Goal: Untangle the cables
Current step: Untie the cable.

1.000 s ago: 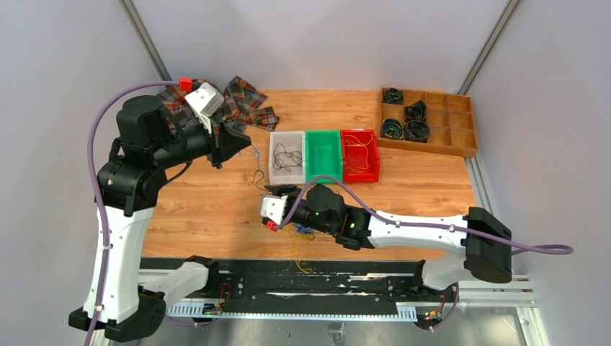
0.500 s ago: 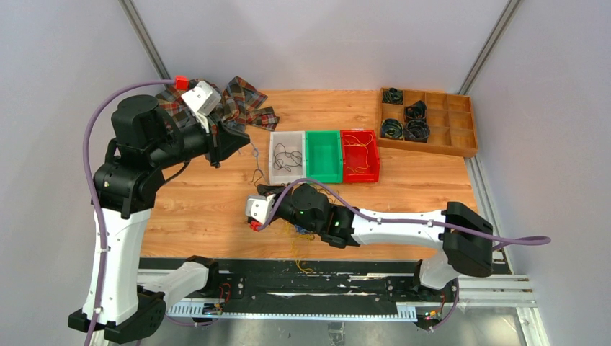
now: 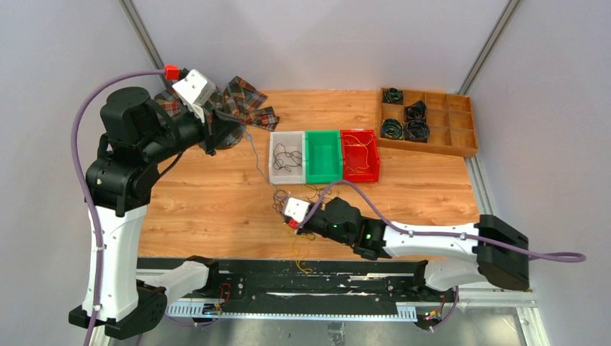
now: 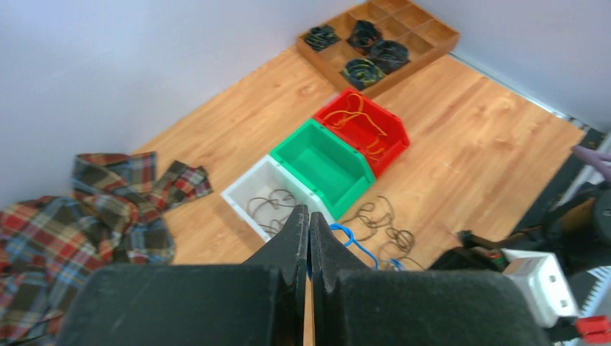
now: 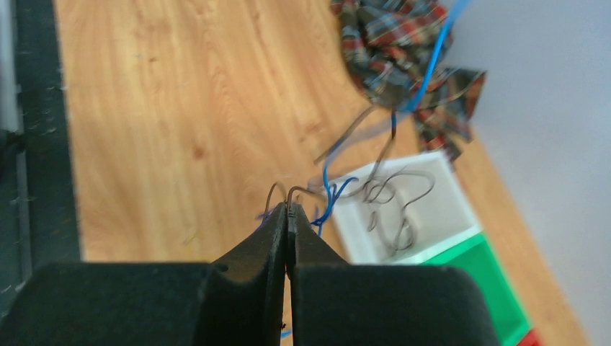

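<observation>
The cables lie as a small tangle [image 3: 298, 236] of blue, dark and yellow wires on the table near its front edge, partly hidden under my right arm. In the left wrist view their dark loops [image 4: 382, 218] lie in front of the bins. My left gripper [image 3: 234, 133] [image 4: 309, 213] is raised over the table's left rear and shut on a blue cable [image 5: 426, 66]. That cable runs taut down to the tangle. My right gripper [image 3: 277, 202] [image 5: 287, 205] sits low at the tangle, shut on a thin dark cable [image 5: 302, 189] that sticks out of its tips.
Three bins stand in a row mid-table: white [image 3: 287, 171] holding dark wires, green [image 3: 323, 173], and red [image 3: 359, 175] holding yellow wires. A wooden tray [image 3: 447, 148] with black coiled cords is at the back right. A plaid cloth [image 3: 248, 101] lies at the back left.
My right gripper closed on the dark cable and shifted right along the front of the table. My left gripper rose up and to the left, stretching the blue cable.
</observation>
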`<control>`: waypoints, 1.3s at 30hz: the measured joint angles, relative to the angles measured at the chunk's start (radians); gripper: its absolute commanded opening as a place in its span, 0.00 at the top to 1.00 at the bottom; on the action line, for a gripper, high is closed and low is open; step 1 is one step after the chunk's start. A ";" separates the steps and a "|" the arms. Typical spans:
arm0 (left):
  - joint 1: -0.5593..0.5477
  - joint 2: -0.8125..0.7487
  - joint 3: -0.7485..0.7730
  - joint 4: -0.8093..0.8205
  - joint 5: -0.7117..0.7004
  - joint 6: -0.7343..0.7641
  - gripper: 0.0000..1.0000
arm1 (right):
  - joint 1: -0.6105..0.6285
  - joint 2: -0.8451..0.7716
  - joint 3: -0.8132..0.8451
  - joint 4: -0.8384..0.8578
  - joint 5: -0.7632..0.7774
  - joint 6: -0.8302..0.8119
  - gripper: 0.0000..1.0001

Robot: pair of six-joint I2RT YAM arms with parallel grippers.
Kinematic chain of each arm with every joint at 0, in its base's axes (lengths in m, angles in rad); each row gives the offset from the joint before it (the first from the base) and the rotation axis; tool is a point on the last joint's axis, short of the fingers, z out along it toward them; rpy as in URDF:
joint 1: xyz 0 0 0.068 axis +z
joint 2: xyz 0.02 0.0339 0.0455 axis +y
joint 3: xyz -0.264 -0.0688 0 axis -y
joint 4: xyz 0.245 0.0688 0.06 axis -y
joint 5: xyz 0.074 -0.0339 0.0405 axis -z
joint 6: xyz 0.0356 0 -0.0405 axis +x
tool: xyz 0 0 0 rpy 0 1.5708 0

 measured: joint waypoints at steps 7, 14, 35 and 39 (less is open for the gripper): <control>0.000 0.022 0.021 0.027 -0.106 0.060 0.99 | -0.033 -0.231 -0.209 -0.036 -0.055 0.252 0.99; 0.000 0.027 0.024 0.090 -0.255 0.121 0.99 | -0.125 -0.484 -0.328 -0.121 -0.072 0.419 0.99; 0.000 0.037 0.330 0.338 -0.393 0.128 1.00 | -0.264 -0.336 -0.350 -0.369 0.008 0.624 0.99; 0.000 0.026 0.330 0.375 -0.378 0.114 1.00 | -0.264 -0.296 -0.317 -0.424 0.069 0.631 0.84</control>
